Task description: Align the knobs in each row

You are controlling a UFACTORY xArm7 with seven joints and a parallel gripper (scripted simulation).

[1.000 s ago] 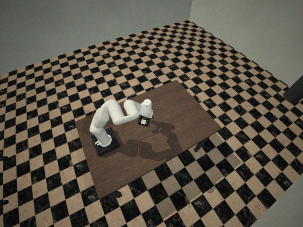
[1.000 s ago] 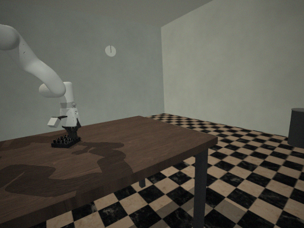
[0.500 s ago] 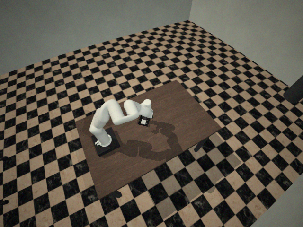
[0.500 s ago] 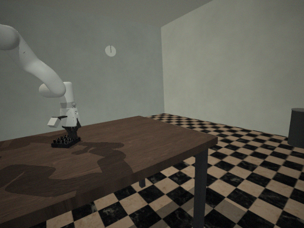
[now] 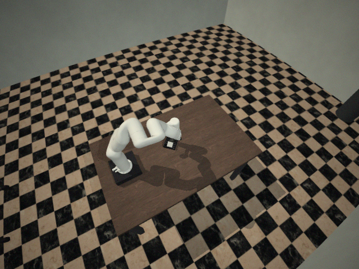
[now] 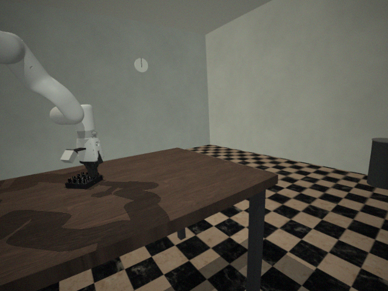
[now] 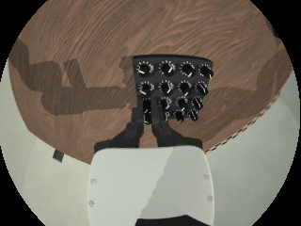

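I see the gripper (image 7: 152, 115) low over the box's (image 7: 172, 63) near row, fingers clamped on a knob (image 7: 150, 112) there.

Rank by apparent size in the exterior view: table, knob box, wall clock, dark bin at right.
1. table, by far.
2. dark bin, though cut off by the frame edge.
3. knob box.
4. wall clock; it hangs farther away, so its true size is unsure.
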